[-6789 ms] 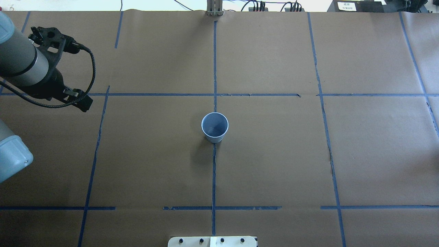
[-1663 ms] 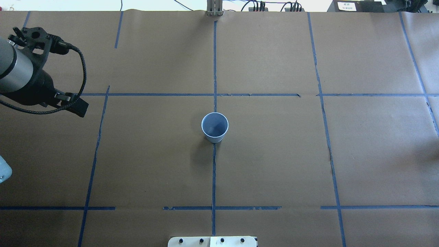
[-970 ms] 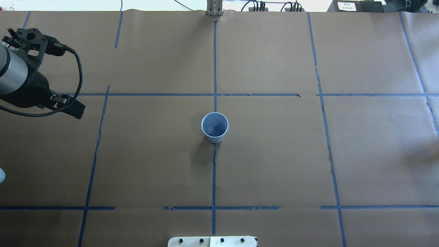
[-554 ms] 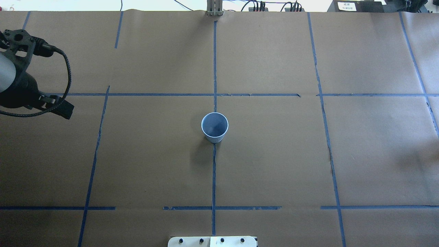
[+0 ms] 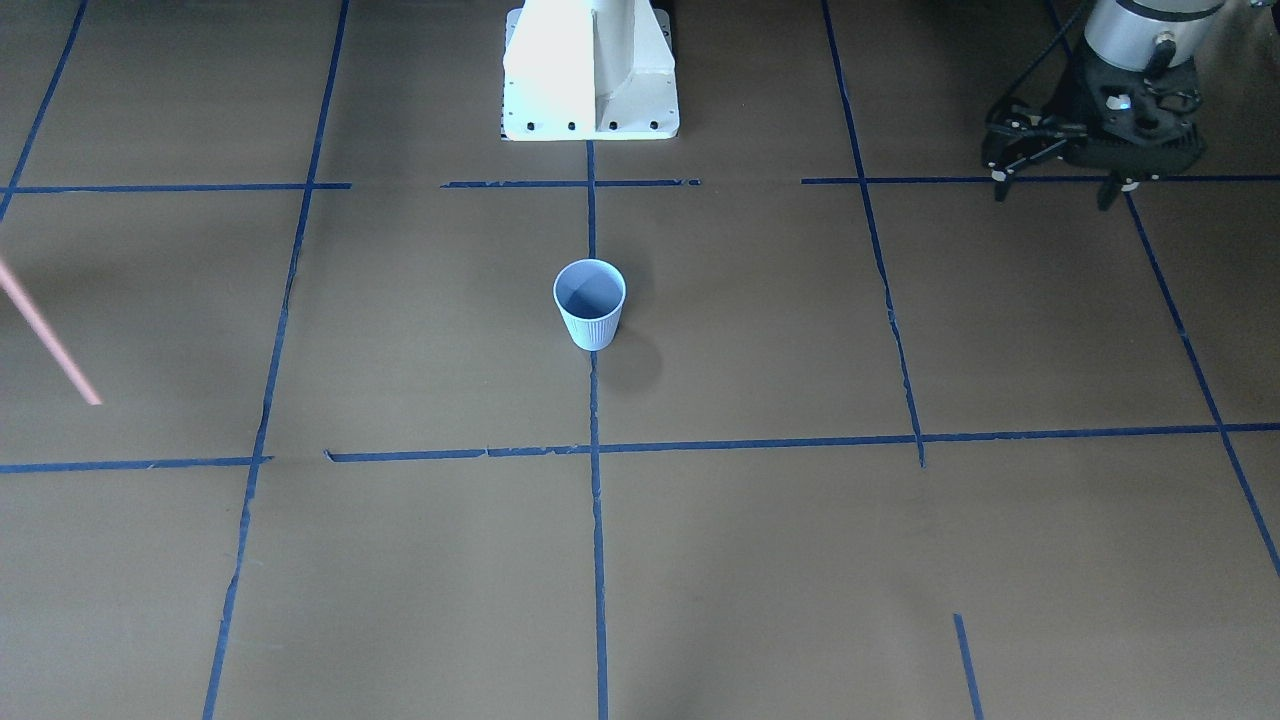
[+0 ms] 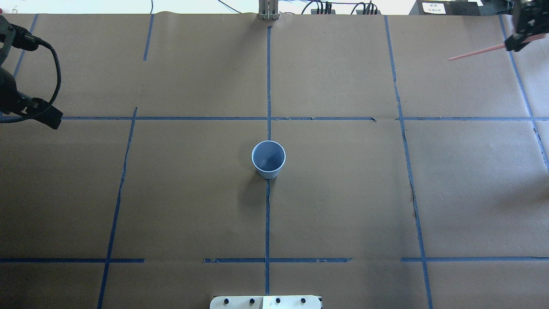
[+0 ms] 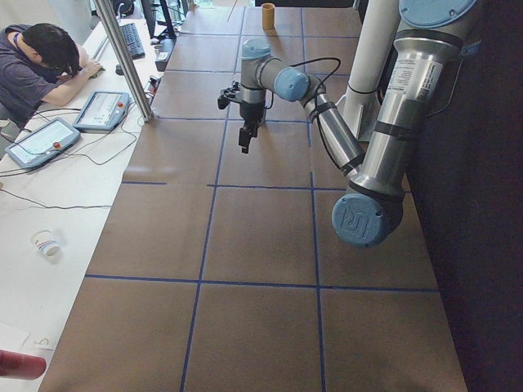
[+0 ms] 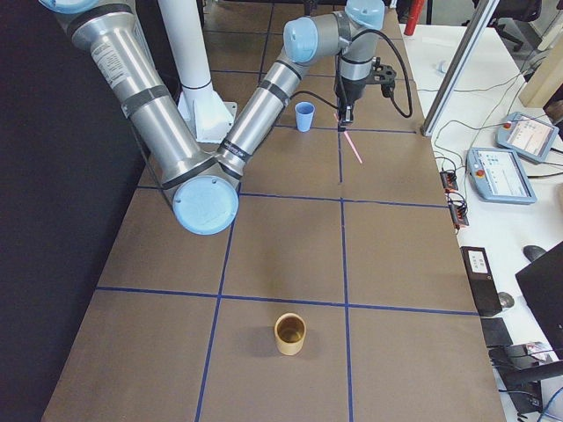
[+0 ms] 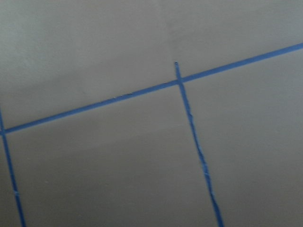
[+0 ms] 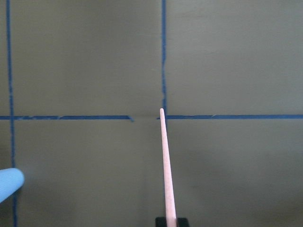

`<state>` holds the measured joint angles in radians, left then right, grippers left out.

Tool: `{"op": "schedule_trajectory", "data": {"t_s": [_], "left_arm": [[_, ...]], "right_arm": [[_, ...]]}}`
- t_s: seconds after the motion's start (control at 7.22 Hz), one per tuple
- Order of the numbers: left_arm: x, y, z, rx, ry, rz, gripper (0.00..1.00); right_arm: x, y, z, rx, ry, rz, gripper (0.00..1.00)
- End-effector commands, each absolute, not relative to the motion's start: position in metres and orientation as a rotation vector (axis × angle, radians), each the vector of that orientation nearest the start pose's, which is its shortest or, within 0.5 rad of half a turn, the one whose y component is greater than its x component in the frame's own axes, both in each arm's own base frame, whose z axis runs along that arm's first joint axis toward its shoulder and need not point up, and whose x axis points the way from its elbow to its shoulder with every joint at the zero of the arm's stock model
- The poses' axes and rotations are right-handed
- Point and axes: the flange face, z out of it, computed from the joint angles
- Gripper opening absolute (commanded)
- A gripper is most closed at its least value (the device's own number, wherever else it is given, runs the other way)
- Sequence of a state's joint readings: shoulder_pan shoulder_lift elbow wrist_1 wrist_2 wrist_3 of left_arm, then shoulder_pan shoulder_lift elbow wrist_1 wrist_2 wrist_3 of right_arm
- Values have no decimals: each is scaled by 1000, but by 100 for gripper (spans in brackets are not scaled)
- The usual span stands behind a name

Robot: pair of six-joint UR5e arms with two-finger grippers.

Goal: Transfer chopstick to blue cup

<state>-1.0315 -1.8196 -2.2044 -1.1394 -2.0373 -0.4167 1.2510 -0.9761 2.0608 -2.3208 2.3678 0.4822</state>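
The blue cup (image 6: 268,159) stands upright and empty at the table's centre, on the middle tape line; it also shows in the front view (image 5: 590,303). My right gripper (image 6: 520,41) is at the far right corner, shut on one end of the salmon-pink chopstick (image 6: 476,52). The stick points toward the table's middle and hangs above the paper, well apart from the cup. In the right wrist view the chopstick (image 10: 166,175) runs up the middle and the cup's edge (image 10: 9,184) shows at lower left. My left gripper (image 5: 1055,188) is open and empty at the far left side.
A brown cup (image 8: 290,334) stands at the table's right end. The white robot base (image 5: 590,70) is at the near edge. Dark blue tape lines (image 6: 267,86) cross the brown paper. An operator (image 7: 41,61) sits beyond the far edge.
My left arm has drawn back toward the left edge of the overhead view. My right gripper has come into view at the top right with the chopstick. The cup has not moved.
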Motion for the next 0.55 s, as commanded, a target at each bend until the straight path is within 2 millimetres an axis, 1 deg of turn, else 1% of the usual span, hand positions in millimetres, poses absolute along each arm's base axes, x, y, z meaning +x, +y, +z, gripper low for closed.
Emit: {"op": "schedule_trajectory", "data": {"t_s": [0.0,0.14,0.28,0.42], "left_arm": [[143,-490,339,178,566,268,100],[128,-503,355,155,578,290,100],[104,-520,377,129,608,306,100],[75,-538,404,116,628,316,100]], "right_arm": [[-219,-489,107,-98,-910,55,0],[-266,-461,73,-147,-915,83,0],[-321,-429,47,-127,-897,99,0],[-363,-408,37,-114,-911,123,0]]}}
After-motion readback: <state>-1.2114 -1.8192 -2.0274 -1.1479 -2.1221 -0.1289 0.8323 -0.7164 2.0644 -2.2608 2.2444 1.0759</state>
